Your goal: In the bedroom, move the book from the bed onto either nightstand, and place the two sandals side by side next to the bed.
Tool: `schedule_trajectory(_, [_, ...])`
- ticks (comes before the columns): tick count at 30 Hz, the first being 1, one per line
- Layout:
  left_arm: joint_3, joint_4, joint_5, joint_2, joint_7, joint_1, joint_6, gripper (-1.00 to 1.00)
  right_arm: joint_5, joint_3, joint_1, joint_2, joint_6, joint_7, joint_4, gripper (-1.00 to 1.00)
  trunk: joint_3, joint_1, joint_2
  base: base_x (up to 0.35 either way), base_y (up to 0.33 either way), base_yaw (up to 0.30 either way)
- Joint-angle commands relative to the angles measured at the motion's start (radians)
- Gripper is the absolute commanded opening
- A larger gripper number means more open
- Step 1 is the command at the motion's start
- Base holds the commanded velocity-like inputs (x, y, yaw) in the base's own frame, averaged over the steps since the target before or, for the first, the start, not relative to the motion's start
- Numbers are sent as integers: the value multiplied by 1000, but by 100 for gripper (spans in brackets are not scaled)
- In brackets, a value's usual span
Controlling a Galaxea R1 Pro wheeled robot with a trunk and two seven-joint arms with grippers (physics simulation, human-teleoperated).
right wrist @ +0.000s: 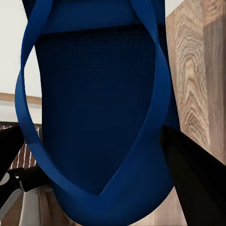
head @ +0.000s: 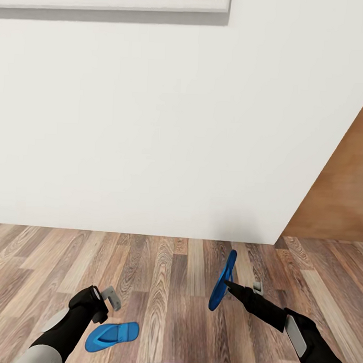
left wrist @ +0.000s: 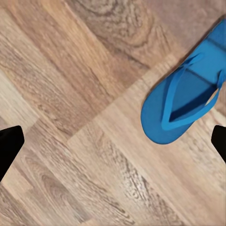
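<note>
One bright blue sandal (head: 112, 336) lies flat on the wood plank floor, strap up, just beside my left gripper (head: 112, 300). That gripper is open and hovers over bare floor, with the sandal (left wrist: 188, 99) off to one side of its fingertips (left wrist: 9, 146). My right gripper (head: 235, 285) is shut on the other sandal (head: 222, 281), holding it on edge above the floor. Up close, this sandal (right wrist: 94, 103) hangs between the dark fingers (right wrist: 197, 188). The book, the bed and the nightstand are out of view.
A white wall (head: 152, 123) stands straight ahead, ending at a corner on the right. Beyond the corner is a brown wooden surface (head: 341, 192). The lower edge of a pale framed panel (head: 114, 1) hangs high on the wall. Plank floor (head: 168, 275) runs between the arms.
</note>
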Motion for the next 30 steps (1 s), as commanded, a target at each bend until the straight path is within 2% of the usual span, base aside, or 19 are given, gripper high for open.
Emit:
schedule_trajectory(1, [-2, -2, -8, 1, -8, 0, 2, 100, -6, -1, -1, 0, 8, 1, 0, -100, -5, 0, -1, 0, 0, 0])
schedule_trajectory(11, [-1, -2, -2, -1, -27, -1, 1, 100, -6, -1, 0, -1, 8, 1, 0, -100, -43, 5, -3, 0, 0, 0])
schedule_trajectory(13, [-1, -2, -2, 1, -66, -9, 1, 100, -6, -1, 0, 0, 8, 1, 0, -100, -51, 6, -3, 0, 0, 0])
schedule_trajectory(14, [0, -3, -2, 3, -109, -27, 0, 100, -6, -1, -1, 0, 8, 1, 0, -100, -55, 6, -4, 0, 0, 0])
schedule_trajectory(17, [0, -3, -4, 6, -184, -70, -1, 100, -6, -1, 0, 0, 8, 1, 0, -100, -67, 7, -4, 0, 0, 0])
schedule_trajectory(19, [0, -3, -4, 7, -207, -92, -2, 100, -6, -1, 0, 0, 8, 1, 0, -100, -74, 8, -5, 0, 0, 0])
schedule_trajectory(30, [0, -2, -5, 8, -223, -112, -3, 100, -6, -1, -1, 0, 8, 1, 0, -100, -117, 13, -7, 0, 0, 0])
